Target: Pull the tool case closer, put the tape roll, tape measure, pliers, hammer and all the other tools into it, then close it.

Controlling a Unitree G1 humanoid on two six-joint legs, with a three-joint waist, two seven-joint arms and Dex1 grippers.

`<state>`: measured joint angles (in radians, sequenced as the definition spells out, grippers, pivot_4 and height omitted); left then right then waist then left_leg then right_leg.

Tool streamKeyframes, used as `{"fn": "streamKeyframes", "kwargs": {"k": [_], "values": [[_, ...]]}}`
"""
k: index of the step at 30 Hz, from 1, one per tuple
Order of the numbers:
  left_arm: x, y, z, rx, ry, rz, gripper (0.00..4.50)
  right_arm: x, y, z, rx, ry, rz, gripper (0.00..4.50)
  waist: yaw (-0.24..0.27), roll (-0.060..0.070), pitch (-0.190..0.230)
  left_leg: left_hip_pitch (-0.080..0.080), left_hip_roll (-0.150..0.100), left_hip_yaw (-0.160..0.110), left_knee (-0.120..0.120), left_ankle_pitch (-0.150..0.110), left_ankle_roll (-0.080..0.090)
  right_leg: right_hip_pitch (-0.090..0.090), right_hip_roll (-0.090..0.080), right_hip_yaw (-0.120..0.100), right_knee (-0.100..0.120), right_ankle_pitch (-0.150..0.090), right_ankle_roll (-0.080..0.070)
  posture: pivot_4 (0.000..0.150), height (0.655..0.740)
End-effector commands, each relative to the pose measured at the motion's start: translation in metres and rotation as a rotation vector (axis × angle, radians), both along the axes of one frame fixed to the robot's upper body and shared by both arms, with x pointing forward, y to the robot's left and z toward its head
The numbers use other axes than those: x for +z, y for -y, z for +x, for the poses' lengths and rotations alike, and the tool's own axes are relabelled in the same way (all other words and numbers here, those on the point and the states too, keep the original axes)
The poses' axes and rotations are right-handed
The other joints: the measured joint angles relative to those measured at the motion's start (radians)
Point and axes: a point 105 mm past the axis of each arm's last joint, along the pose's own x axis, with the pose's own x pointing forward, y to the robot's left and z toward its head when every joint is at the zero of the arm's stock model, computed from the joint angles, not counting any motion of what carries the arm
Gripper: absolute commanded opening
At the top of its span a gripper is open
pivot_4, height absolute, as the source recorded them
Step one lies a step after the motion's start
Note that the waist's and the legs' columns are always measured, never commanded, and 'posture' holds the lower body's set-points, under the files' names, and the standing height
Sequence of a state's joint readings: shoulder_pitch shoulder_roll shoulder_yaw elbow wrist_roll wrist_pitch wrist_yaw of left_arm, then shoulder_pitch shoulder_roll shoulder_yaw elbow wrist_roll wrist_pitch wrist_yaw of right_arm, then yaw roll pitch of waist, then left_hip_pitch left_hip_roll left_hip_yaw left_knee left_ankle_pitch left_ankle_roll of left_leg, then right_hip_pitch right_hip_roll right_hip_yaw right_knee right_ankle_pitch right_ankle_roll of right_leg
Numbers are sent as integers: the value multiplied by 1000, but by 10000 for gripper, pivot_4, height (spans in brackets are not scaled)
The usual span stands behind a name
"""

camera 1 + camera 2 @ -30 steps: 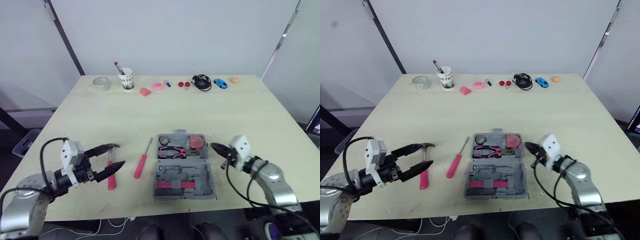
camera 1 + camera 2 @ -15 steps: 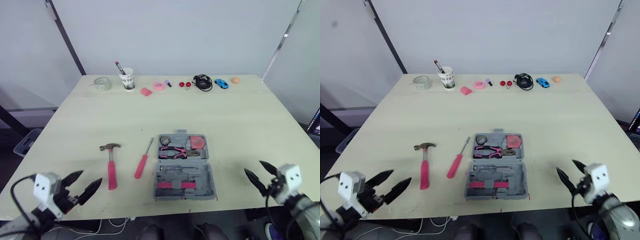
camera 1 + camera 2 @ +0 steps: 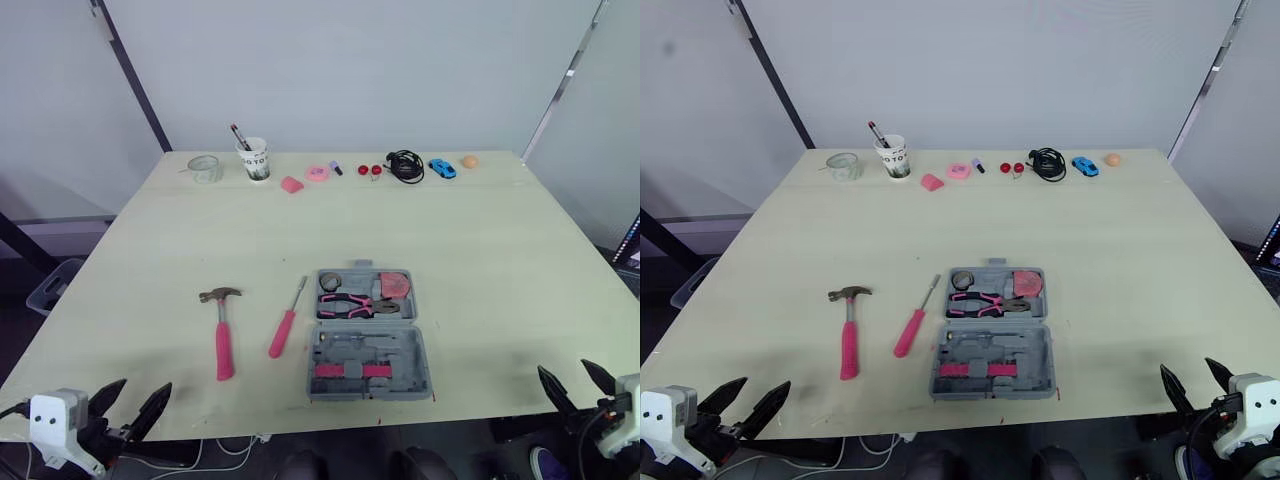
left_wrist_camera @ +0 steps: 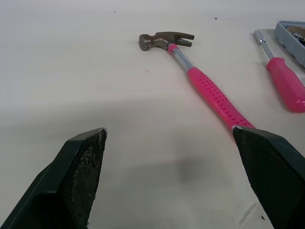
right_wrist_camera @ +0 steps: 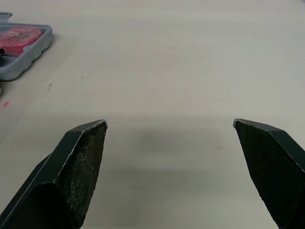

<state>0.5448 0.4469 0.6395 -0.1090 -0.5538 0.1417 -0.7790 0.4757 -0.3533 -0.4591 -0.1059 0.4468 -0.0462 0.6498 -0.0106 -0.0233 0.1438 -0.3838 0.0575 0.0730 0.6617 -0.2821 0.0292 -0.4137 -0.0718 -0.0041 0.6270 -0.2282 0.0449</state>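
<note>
Reading this as mid-task, between picks. Tool case [image 3: 368,335] lies open and flat on the table [image 3: 520,250], central and close to the near edge, so the pull-in looks done (my read, not observed). Far half is loaded: pliers [image 3: 355,303] across the middle, what looks like the tape roll [image 3: 331,281] in the far-left pocket, red tape measure [image 3: 394,284] in the far-right one. Near half shows grey moulding with pink bits; can't tell what those are.

Not packed: hammer [image 3: 221,330] and screwdriver [image 3: 287,320]. Both are on the table left of the case and apart from each other, with the screwdriver between hammer and case. Both lie with pink handles toward the robot and metal ends away, which gives a straight approach onto the grips.

Left gripper [image 3: 147,385] hangs low off the near-left corner, fingers spread wide, nothing in them. Its wrist camera looks up along the hammer handle, so the hammer is the likely next pick for that arm. Right gripper [image 3: 562,368] sits off the near-right corner, fingers also wide apart and empty, with bare table ahead of it. Probably it's out there to keep clear of the case until the lid needs folding.

Back-edge clutter (cup [image 3: 254,158], cable [image 3: 404,164], toy car [image 3: 441,167]) is well apart from the work and likely not part of the kit.
</note>
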Motion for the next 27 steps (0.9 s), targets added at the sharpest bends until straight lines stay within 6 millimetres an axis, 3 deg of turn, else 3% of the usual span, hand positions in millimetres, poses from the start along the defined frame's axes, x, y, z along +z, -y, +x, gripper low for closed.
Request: {"fn": "streamKeyframes", "kwargs": {"k": [1,9,12,20,27], "values": [[16,3,10,-7,65,23,45000,8,5,3,21,35,-31,44704,0,0,0,0,0,0,0,0,0,0,0,0,0,0,0,1500,7400],[21,20,38,15,72,54,45000,33,-44,25,360,77,-31,44704,-2,-1,-1,0,0,1,0,3,5,1,1,-1,0,2,-3,1500,7400],[27,17,49,62,73,67,45000,48,-63,34,504,96,-42,44704,0,-1,-1,0,-1,1,-1,3,5,1,4,-2,0,3,-4,1500,7400],[32,21,75,156,43,91,45000,76,-99,49,821,136,-74,44704,5,-4,-2,0,-2,0,-1,3,5,2,5,-2,0,3,-4,1500,7400],[28,31,95,197,14,86,45000,86,-123,50,994,128,-40,44704,19,-5,-3,0,-2,-1,1,3,6,4,7,-3,0,3,-4,1500,7400]]}}
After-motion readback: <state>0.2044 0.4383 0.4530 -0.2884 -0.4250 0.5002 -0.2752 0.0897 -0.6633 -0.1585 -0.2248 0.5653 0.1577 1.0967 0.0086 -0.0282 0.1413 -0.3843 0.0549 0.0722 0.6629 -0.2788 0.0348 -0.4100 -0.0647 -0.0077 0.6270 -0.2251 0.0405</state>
